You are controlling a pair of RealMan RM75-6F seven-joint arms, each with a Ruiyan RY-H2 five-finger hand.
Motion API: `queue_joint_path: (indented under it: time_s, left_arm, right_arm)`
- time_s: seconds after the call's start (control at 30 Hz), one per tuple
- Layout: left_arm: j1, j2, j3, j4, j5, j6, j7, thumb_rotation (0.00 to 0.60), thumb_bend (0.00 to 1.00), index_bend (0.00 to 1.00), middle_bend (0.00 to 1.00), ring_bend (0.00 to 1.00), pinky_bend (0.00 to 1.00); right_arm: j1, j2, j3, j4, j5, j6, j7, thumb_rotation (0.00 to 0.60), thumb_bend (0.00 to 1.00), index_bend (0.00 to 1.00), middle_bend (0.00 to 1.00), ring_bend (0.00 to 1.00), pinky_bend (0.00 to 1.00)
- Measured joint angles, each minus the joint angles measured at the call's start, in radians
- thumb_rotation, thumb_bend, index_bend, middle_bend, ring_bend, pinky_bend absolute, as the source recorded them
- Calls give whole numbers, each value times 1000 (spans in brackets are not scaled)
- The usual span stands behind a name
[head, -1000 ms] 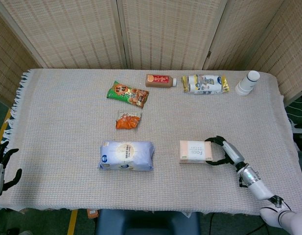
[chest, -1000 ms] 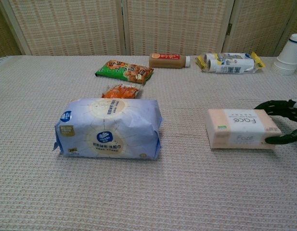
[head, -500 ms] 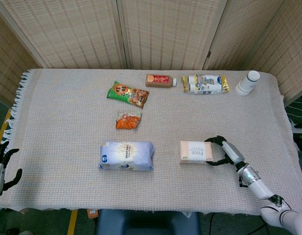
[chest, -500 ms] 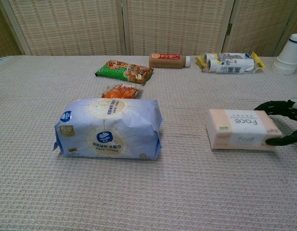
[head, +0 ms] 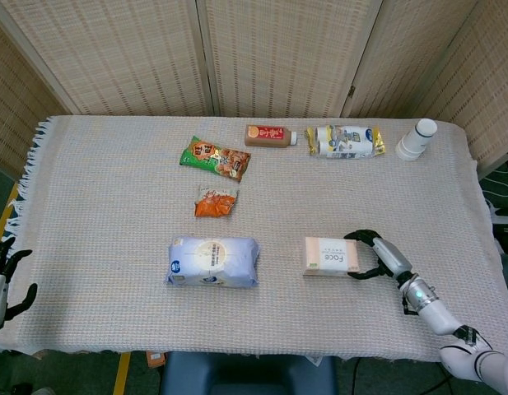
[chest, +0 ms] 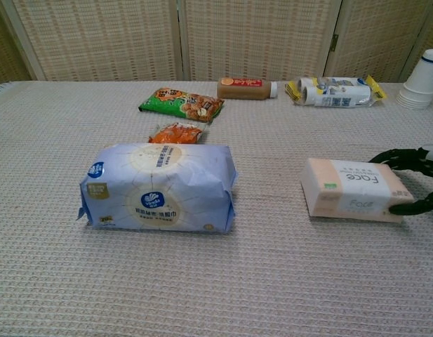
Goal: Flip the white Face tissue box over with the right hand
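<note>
The white and peach Face tissue box [head: 330, 256] [chest: 353, 189] lies on the cloth-covered table, right of centre, a little skewed. My right hand [head: 377, 253] [chest: 416, 182] grips its right end: black fingers [chest: 412, 206] touch the near corner and others curve round the far corner. Its silver forearm runs off toward the lower right of the head view. My left hand [head: 0, 276] hangs beyond the table's near left corner, fingers apart and holding nothing.
A blue tissue pack [head: 213, 262] [chest: 160, 186] lies left of the box. Further back are an orange snack bag [head: 216, 202], a green snack bag [head: 215, 158], a lying bottle [head: 270, 135], a yellow-edged pack [head: 344, 141] and stacked paper cups [head: 416, 139].
The Face box has slid slightly to the right and toward the table's front with my right hand, and it now sits a little turned. The left hand has not moved.
</note>
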Motion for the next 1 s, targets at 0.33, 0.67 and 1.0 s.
queue_joint_path:
  time_s: [0.33, 0.67, 1.0]
  left_arm:
    - [-1, 0, 1, -1, 1, -2, 3, 600, 378, 233, 0, 0, 153]
    - [-1, -3, 2, -1, 2, -1, 8, 600, 378, 234, 0, 0, 152]
    - [-2, -4, 1, -2, -2, -2, 11, 600, 377, 238, 0, 0, 151]
  right_arm:
    - [3, 17, 6, -25, 3, 2, -21, 600, 53, 198, 273, 182, 0]
    - [11, 74, 19, -101, 6, 14, -72, 600, 37, 157, 237, 144, 0]
    - [26, 179, 17, -229, 16, -25, -101, 600, 0, 4, 46, 7, 0]
